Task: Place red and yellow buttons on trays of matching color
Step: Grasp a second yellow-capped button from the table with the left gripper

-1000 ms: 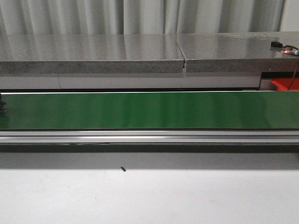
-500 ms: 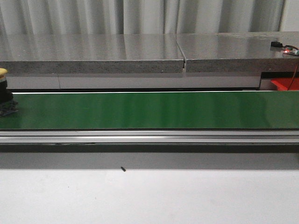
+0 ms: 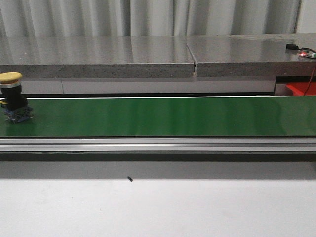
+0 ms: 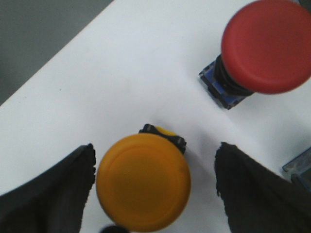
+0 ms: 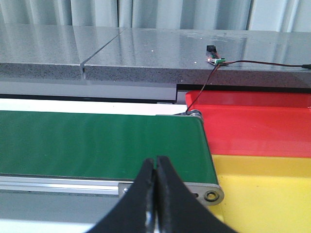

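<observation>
My left pincer (image 4: 153, 189) hangs over the white bench (image 4: 121, 73) with its two black fingers (image 4: 53, 189) spread wide, nothing gripped. Between them, closer to one finger than the other, stands a round yellow mushroom-cap push button on a black base (image 4: 143, 182), seen from straight above; neither finger touches it, as far as I can tell. A red mushroom-cap push button on a blue-black base (image 4: 267, 46) stands well apart from the pincer, beyond the yellow one and off to one side, and the corner of a further blue base (image 4: 299, 167) shows just outside the other finger.

My right pincer (image 5: 155, 194) has its fingers pressed together and empty. It sits at the end of the green conveyor belt (image 5: 97, 143); just beyond and beside it lie the flat red tray (image 5: 252, 124) and, nearer the pincer, the flat yellow tray (image 5: 262, 194).

A second yellow-capped push button on a black body (image 3: 14, 96) stands upright at the far left end of the belt in the front view, so it is a long way along the belt from the right pincer, while the trays are right by that pincer. I judge the right arm is the one placed for the sorting: the button lies straight up the belt from it, cap upward, axis vertical, and its fingers would need to part before any grip
</observation>
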Robot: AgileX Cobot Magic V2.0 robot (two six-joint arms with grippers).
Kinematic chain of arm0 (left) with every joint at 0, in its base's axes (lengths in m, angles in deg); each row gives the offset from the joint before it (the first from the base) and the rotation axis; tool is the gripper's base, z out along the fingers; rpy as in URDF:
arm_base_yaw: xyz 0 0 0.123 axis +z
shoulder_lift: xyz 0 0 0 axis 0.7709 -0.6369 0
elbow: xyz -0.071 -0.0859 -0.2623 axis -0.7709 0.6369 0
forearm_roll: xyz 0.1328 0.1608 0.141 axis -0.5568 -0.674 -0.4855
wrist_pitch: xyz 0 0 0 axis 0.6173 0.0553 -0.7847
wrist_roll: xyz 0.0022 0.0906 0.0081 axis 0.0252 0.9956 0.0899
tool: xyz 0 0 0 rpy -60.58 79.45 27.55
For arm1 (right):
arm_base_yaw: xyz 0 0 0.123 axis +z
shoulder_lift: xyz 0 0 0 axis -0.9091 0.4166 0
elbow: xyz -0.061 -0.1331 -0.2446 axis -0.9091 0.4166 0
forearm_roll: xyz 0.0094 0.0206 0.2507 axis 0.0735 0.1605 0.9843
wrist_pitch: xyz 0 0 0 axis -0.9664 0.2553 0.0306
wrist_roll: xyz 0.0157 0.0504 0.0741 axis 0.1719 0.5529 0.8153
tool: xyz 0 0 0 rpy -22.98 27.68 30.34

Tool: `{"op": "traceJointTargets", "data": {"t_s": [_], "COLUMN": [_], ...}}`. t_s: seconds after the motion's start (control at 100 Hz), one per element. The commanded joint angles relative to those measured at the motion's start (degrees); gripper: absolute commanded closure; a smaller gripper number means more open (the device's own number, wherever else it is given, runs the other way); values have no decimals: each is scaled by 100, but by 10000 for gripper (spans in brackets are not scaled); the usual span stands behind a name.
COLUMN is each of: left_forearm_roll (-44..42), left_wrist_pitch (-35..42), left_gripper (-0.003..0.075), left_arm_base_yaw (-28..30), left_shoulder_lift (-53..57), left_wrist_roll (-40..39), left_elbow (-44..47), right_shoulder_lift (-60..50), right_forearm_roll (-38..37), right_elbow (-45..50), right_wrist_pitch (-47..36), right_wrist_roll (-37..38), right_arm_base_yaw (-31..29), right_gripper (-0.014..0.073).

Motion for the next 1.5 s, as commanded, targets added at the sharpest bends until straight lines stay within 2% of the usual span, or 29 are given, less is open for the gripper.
{"op": "traceJointTargets", "data": {"t_s": [0.0, 0.19, 0.52, 0.64, 1.12, 1.29, 1.49], "left_forearm_roll": [-53, -53, -141, -169, 258, 255, 255], "left_wrist_pitch": [314, 354, 395, 390, -59, -149, -424], "left_gripper": [219, 244, 483, 535, 553, 553, 553], "left_arm_base_yaw": [30, 30, 30, 30, -131, -726, -1710], "left_shoulder_lift": [248, 248, 248, 260, 1334, 1823, 2013], "left_wrist_roll": [-66, -66, -66, -91, -125, -19, 354], "left_elbow": [-169, -169, -169, -169, -169, -169, -250], "right_shoulder_lift": [-86, -86, -86, -86, -86, -86, -86], "right_forearm_roll": [-24, -24, -24, -24, -24, -24, -24], "right_elbow": [-95, -95, -95, -95, -95, -95, -95], "right_wrist_pitch": [-459, -459, -459, -459, -459, -459, -459], "right_wrist_roll": [3, 3, 3, 3, 3, 3, 3], "right_arm_base_yaw": [-39, -39, -39, -39, -39, -39, -39], "right_gripper": [662, 662, 662, 662, 662, 662, 662]}}
